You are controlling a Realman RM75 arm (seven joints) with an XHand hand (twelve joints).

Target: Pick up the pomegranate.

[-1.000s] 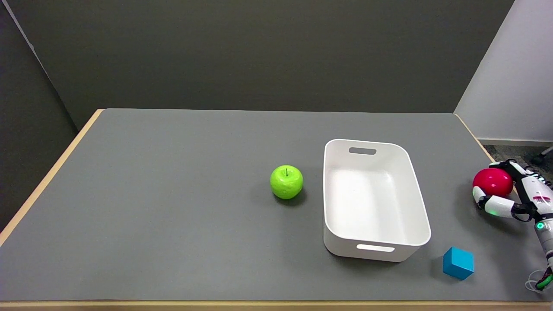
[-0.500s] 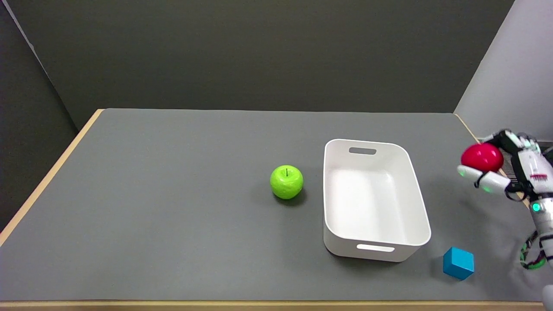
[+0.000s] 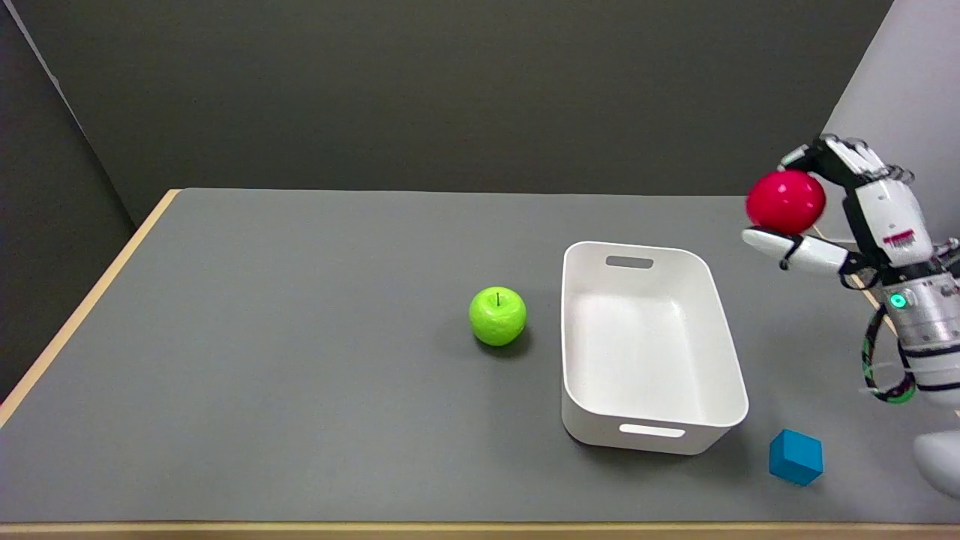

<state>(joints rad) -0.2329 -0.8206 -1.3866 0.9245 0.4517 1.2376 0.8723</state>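
Head view has the right hand (image 3: 847, 217) up in the air at about three o'clock, and it has the goods: the smooth, glossy red ball of a pomegranate (image 3: 785, 202) sits clamped in its grasp, dark fingers (image 3: 829, 154) curled over the top and far side, one white digit stretched out underneath like a shelf! The fruit hangs well clear of the grey tabletop (image 3: 300, 337), riding high beyond the far right corner of the white plastic bin (image 3: 731, 390), which sits at about four o'clock from table centre. Here's the relation that matters: the pomegranate lies at nine o'clock from the palm, on the side facing the bin, touching the fingers above and the digit below, so its weight looks carried from underneath as much as squeezed. It's round, so there's no long axis to line up. The right hand is the only one anywhere near it; the other doesn't show at all. By my reckoning the pick-up is as good as done, with only a steady hold left to ask for. The worry? That shiny skin could slip out toward nine o'clock, where nothing blocks it. Down on the table, the bright green apple (image 3: 497, 316) sits just beside the bin's left wall, and a small blue cube (image 3: 796, 456) rests at five o'clock, near the front edge.
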